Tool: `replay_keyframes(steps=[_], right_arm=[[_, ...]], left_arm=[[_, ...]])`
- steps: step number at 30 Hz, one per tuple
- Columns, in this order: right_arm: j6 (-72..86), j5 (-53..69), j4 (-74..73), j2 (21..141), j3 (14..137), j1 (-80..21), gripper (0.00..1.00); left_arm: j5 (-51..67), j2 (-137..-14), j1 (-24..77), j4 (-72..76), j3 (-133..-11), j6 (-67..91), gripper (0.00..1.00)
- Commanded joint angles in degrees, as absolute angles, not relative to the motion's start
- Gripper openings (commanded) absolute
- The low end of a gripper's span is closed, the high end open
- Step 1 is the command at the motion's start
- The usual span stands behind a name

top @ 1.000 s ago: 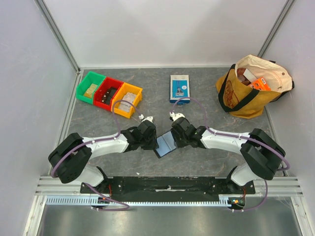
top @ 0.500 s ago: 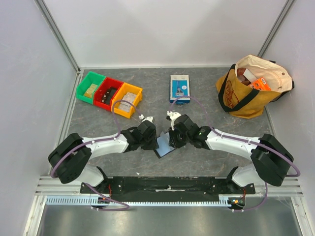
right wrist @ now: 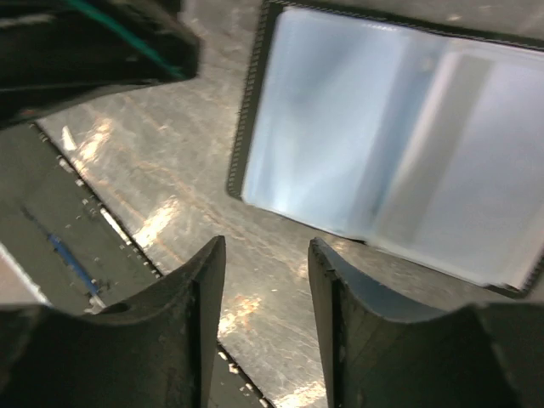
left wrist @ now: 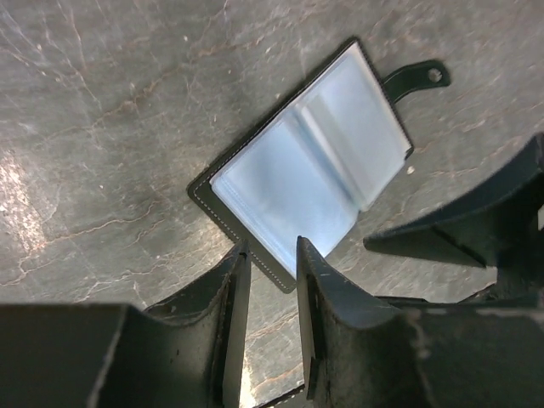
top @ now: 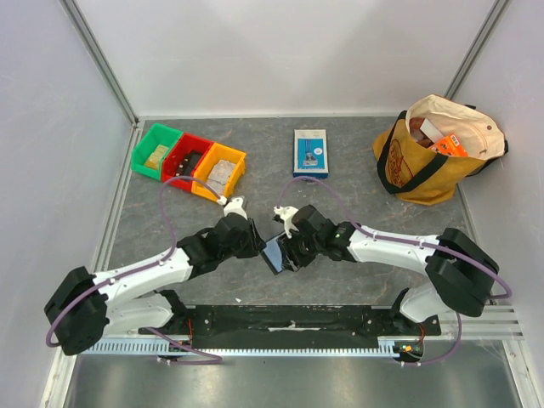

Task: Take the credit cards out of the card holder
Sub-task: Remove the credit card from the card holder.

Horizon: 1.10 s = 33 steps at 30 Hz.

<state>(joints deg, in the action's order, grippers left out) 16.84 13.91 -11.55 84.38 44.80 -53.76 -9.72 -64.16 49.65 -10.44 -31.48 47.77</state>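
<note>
The card holder (left wrist: 306, 170) lies open on the counter (left wrist: 102, 127) — no card is out, so 0 pulls look done. Left jaws stand narrowly apart at its edge, right jaws wider — both empty.

Both arms reach inward and low, elbows out, wrists almost meeting at near centre. Left gripper (top: 255, 246) (left wrist: 270, 255) tilts down, jaws narrowly parted. Right gripper (top: 285, 252) (right wrist: 265, 255) points down, jaws parted slightly wider.
</note>
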Motion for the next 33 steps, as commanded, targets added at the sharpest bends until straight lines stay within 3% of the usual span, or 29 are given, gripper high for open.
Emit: replay_keyframes(steps=[1, 8, 15, 29, 33], right_arm=[[17.7, 2.6, -13.0, 80.5, 46.8, -53.1, 0.56], [22.7, -11.2, -15.6, 82.1, 46.0, -50.1, 0.74], [23.6, -8.9, -12.1, 85.2, 44.3, -48.3, 0.76], [24.2, -1.6, -10.2, 89.0, 43.2, -48.3, 0.65], [23.6, 1.3, -9.9, 88.2, 43.3, -48.3, 0.53]], left_arm=[[-12.8, -62.0, 49.8, -10.4, -32.3, 48.6, 0.35], [-5.9, -72.3, 50.0, -7.0, -36.9, 45.9, 0.35], [-4.0, -80.4, 49.9, -6.6, -38.4, 45.0, 0.33], [-2.0, -83.6, 49.9, -7.0, -37.4, 45.3, 0.33], [-1.8, -83.8, 49.8, -7.0, -37.4, 45.2, 0.32]])
